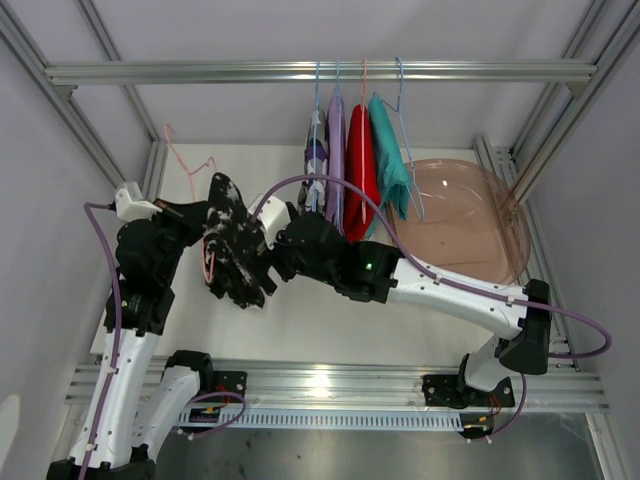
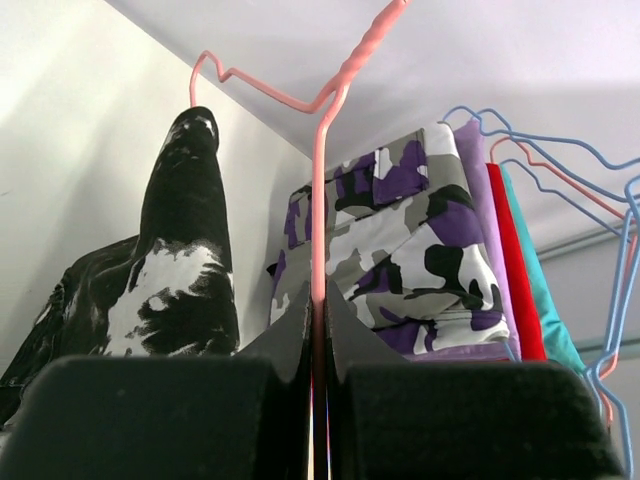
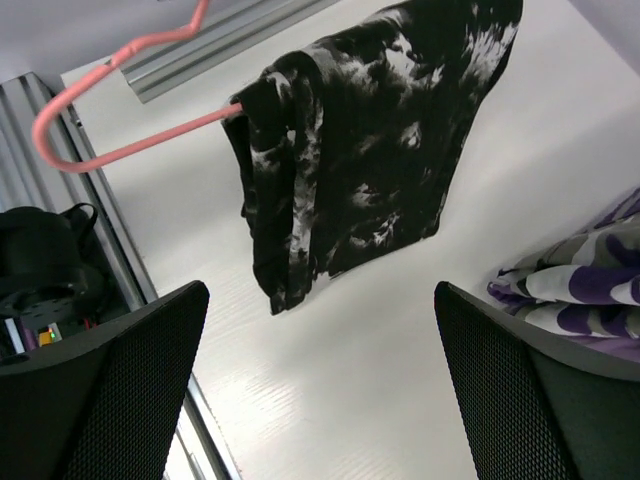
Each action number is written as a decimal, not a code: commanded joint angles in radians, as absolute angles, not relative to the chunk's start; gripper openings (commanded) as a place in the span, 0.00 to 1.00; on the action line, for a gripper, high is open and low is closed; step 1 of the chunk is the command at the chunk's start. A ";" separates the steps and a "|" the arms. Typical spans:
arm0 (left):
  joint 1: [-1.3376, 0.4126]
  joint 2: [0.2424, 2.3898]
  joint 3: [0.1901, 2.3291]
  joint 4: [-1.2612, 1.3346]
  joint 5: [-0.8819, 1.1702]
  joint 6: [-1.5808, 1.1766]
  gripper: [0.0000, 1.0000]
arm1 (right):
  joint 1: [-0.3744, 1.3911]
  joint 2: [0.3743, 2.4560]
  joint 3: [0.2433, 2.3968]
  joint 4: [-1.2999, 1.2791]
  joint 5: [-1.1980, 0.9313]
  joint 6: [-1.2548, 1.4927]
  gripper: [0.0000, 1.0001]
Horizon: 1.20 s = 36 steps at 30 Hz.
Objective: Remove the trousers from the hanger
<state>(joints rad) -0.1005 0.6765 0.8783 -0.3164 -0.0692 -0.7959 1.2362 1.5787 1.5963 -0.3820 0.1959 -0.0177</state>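
My left gripper (image 1: 203, 222) (image 2: 318, 330) is shut on the wire of a pink hanger (image 2: 322, 180), which carries the black white-speckled trousers (image 1: 236, 250) (image 2: 185, 270) over one arm. In the right wrist view these trousers (image 3: 370, 140) hang from the pink hanger (image 3: 130, 140) above the table. My right gripper (image 1: 268, 252) (image 3: 320, 390) is open and empty, just right of and below the black trousers. The purple-and-white patterned (image 1: 317, 165) (image 2: 420, 240), lilac (image 1: 336, 150), red (image 1: 360, 175) and teal (image 1: 390, 160) trousers hang on hangers from the rail.
A clear pink basin (image 1: 470, 220) stands at the back right of the table. An aluminium rail (image 1: 200, 72) crosses the top, with frame posts at both sides. The white tabletop (image 3: 380, 330) lies under the right gripper.
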 commanded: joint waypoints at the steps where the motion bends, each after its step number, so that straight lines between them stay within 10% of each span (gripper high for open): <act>1: -0.101 0.658 0.868 -0.242 -0.126 -0.807 0.00 | 1.243 1.600 1.569 -0.258 0.222 -0.014 0.99; 36: -0.061 0.686 0.831 -0.232 -0.055 -0.796 0.01 | 1.143 1.887 1.655 0.012 0.019 0.023 0.94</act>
<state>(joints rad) -0.0799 0.6853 0.8318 -0.2913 -0.0772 -0.7948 1.1385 1.8618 1.6005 -0.0277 0.0666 0.0132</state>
